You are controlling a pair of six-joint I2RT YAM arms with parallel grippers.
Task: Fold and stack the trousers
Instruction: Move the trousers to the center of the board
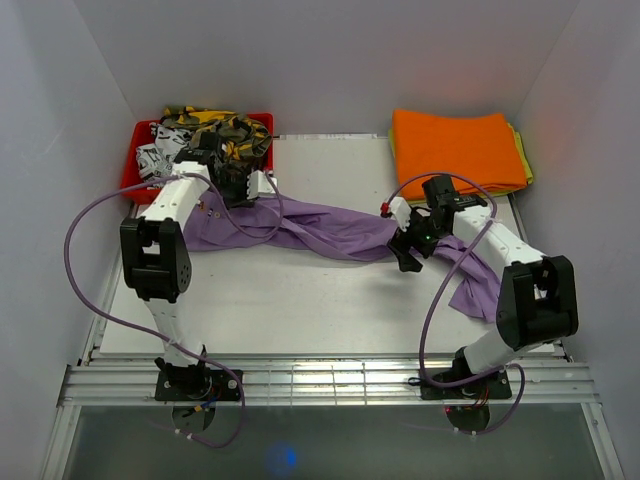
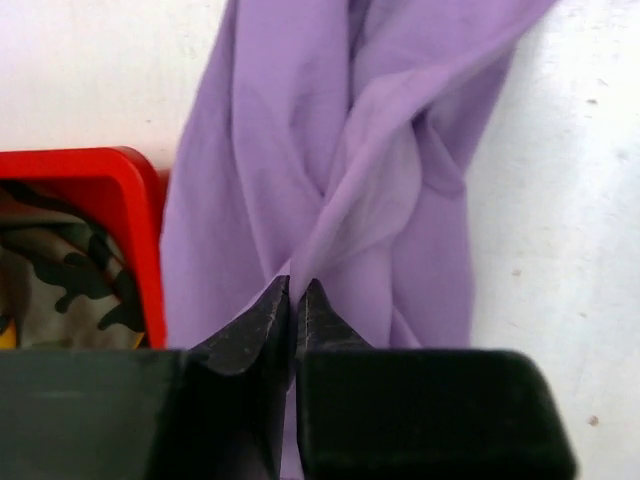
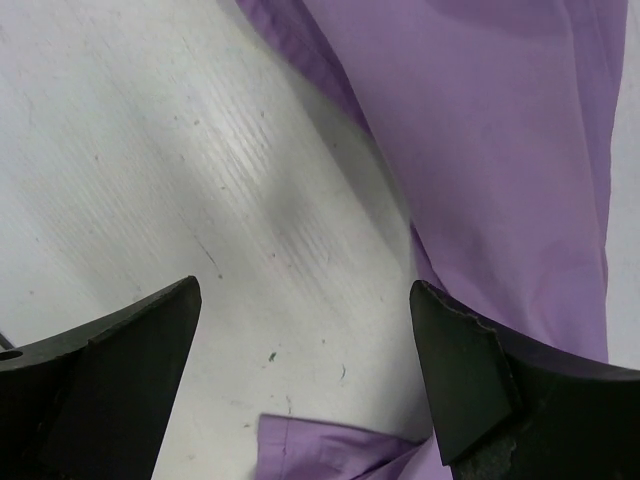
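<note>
Progress is slight, by my reading: the trousers (image 1: 320, 228) lie unfolded across the far half of the tabletop (image 1: 280, 310). They are twisted like a rope in the middle, with one end just beside the red bin (image 1: 133, 150) at the far left and the other trailing toward the near right edge. No crease, halving or tidy bundle of this garment shows anywhere. The left tool (image 2: 296, 292) has its fingers pressed almost together on a ridge of the lilac fabric at the left end. A sliver of cloth shows between them, so I judge it clamped on the trousers. The right tool (image 3: 305, 300) stands wide apart, holding nothing, over bare tabletop just beside the right-hand leg. What seems left is nearly everything: untwist and spread the legs flat, lay one over the other, fold the length down, then set the bundle on a pile, perhaps by the orange cloth (image 1: 455, 145) at the far right.
</note>
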